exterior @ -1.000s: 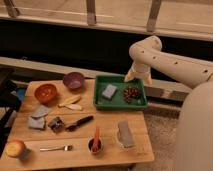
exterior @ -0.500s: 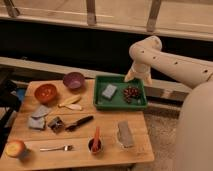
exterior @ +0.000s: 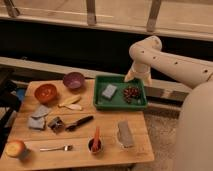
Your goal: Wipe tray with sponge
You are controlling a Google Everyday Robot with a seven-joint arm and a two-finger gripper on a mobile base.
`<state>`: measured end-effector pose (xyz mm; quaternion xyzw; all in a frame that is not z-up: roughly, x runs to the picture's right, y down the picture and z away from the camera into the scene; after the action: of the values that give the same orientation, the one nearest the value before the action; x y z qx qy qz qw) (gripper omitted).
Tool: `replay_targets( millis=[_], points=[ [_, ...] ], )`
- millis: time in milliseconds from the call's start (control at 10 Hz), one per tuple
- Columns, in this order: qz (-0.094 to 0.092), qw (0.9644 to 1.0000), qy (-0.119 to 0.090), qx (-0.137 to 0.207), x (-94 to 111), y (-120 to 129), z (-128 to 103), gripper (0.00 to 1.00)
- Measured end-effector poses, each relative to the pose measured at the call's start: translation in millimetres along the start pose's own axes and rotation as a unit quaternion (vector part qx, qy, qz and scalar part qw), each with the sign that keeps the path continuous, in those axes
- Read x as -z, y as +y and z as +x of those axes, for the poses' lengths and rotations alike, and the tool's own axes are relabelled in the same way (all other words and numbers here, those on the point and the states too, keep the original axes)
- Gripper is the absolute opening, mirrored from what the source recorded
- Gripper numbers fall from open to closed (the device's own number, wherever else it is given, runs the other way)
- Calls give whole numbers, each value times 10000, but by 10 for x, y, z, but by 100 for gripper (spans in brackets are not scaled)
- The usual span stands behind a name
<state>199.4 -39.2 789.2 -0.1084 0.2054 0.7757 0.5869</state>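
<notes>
Tabletop (exterior: 107, 134) tray (exterior: 120, 106): sponge (exterior: 109, 91) apart from pincer (exterior: 132, 77)

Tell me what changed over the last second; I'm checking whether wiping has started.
Nothing visibly changed. The gripper hangs at the far right corner of the tray, holding nothing, and the sponge lies untouched in the tray, as before.
</notes>
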Motion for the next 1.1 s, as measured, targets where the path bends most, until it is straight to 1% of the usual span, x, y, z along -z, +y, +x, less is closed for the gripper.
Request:
replay_targets(
  millis=[800, 900, 1100],
  points=[
    [17, 10000, -18, 23, -4, 1, 0, 78],
    [22, 9999, -103, 77, -7, 22, 0, 78],
    [-34, 9995, -232, 199, -24, 218, -2, 78]
  ],
)
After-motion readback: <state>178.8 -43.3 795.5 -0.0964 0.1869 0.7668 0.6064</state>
